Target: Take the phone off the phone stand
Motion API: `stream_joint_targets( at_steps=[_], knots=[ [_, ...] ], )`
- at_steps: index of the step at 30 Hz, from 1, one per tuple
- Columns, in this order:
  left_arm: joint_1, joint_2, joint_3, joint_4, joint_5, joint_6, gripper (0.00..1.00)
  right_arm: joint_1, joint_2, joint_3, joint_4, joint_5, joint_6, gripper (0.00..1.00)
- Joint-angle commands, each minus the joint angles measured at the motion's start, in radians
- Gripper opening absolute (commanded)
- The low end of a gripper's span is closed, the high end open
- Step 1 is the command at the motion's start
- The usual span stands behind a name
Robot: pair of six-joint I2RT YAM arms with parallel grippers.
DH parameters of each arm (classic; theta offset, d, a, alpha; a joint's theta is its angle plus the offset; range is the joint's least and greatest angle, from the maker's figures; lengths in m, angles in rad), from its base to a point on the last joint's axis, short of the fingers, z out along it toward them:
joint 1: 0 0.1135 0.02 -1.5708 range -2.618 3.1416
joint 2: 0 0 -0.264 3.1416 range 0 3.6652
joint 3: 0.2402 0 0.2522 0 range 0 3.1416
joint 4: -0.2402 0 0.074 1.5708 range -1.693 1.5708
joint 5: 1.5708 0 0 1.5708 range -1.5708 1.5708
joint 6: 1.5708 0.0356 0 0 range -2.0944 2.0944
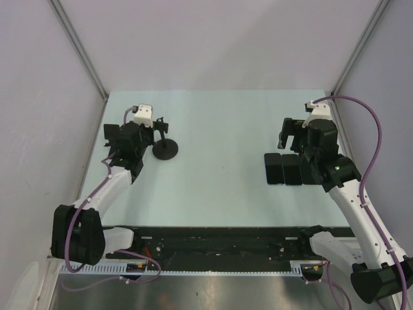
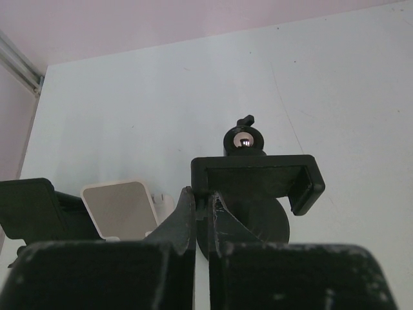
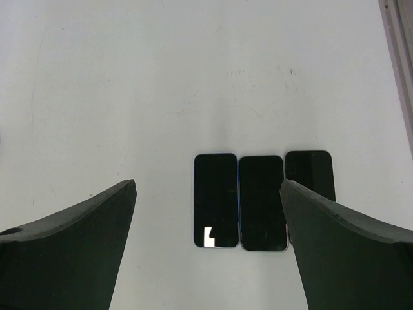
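Note:
The black phone stand (image 1: 166, 149) stands at the left of the table on a round base. In the left wrist view its clamp cradle (image 2: 255, 177) is empty, with a shiny ball joint (image 2: 244, 140) above it. My left gripper (image 2: 202, 197) is shut at the cradle's left end; it also shows in the top view (image 1: 155, 129). Three dark phones (image 3: 215, 200) lie flat side by side on the table at the right (image 1: 292, 170). My right gripper (image 3: 208, 187) is wide open and empty above them, touching none.
A pale plate with rounded corners (image 2: 119, 210) and a black bracket (image 2: 26, 206) sit left of my left fingers. Cell walls and metal posts close in the pale table (image 1: 219, 129) on three sides. A black rail (image 1: 213, 242) runs along the near edge.

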Motion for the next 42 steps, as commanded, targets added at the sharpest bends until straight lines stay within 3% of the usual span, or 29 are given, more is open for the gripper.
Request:
stream_joint_targets(
  at_steps=[1, 10, 14, 17, 28, 33, 38, 42],
  knots=[
    [0.032, 0.006, 0.059, 0.138, 0.082, 0.074, 0.00, 0.006, -0.020, -0.003, 0.052, -0.009, -0.014, 1.00],
    [0.056, 0.018, 0.017, 0.152, 0.089, 0.103, 0.01, 0.009, -0.037, -0.014, 0.061, -0.015, -0.025, 1.00],
    [0.056, -0.005, 0.000, 0.154, 0.089, 0.089, 0.29, 0.008, -0.043, -0.017, 0.064, -0.017, -0.028, 1.00],
    [0.056, -0.029, -0.009, 0.154, 0.089, 0.084, 0.43, 0.009, -0.046, -0.020, 0.069, -0.015, -0.030, 1.00],
    [0.056, -0.172, -0.047, 0.140, 0.089, 0.049, 0.73, 0.009, -0.095, -0.020, 0.089, -0.006, -0.033, 1.00],
    [0.056, -0.363, -0.011, 0.031, 0.031, -0.064, 1.00, 0.008, -0.170, -0.020, 0.121, 0.059, -0.040, 1.00],
    [0.056, -0.570, 0.057, -0.166, -0.082, -0.155, 1.00, 0.008, -0.265, -0.020, 0.170, 0.178, -0.074, 1.00],
    [0.056, -0.767, 0.082, -0.236, -0.183, -0.158, 1.00, 0.018, -0.319, -0.020, 0.195, 0.232, -0.146, 1.00]
  ],
)
